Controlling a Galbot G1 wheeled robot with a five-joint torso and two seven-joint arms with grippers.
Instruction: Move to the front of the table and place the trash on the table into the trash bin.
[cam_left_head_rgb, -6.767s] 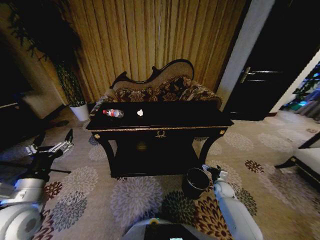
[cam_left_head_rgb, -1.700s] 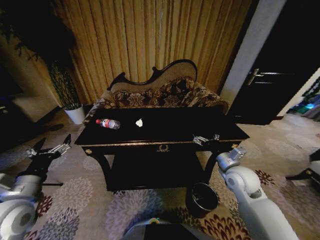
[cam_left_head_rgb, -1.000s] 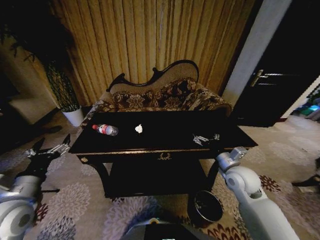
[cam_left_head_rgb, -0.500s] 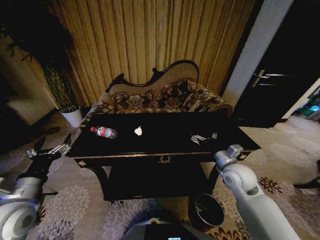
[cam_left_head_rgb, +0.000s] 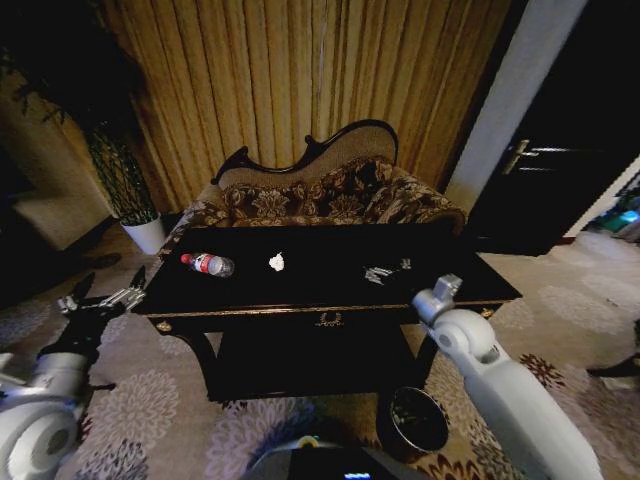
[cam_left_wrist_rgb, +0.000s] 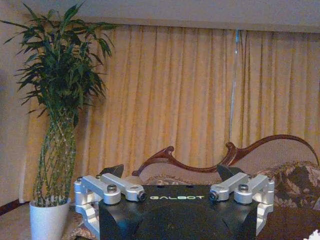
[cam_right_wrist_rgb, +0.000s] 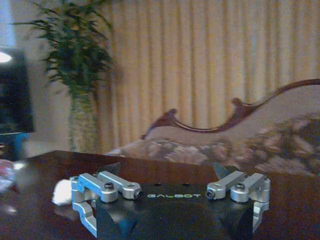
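Clear plastic, red-capped, the bottle (cam_left_head_rgb: 208, 264) lies on its side near the tabletop's left edge, with the white paper wad (cam_left_head_rgb: 277, 262) just beside it toward the middle; no tan box can be made out. The black gold-trimmed table (cam_left_head_rgb: 330, 312) stands in front of the robot. The right gripper (cam_left_head_rgb: 389, 270) hovers over the tabletop's right half, jaws spread and empty, well apart from the wad. The left gripper (cam_left_head_rgb: 101, 296) hangs off the table's left end, jaws open. The black trash bin (cam_left_head_rgb: 418, 419) sits on the floor below the table's right front corner. The reach for the first item seems underway; next, the right gripper must travel left to the wad.
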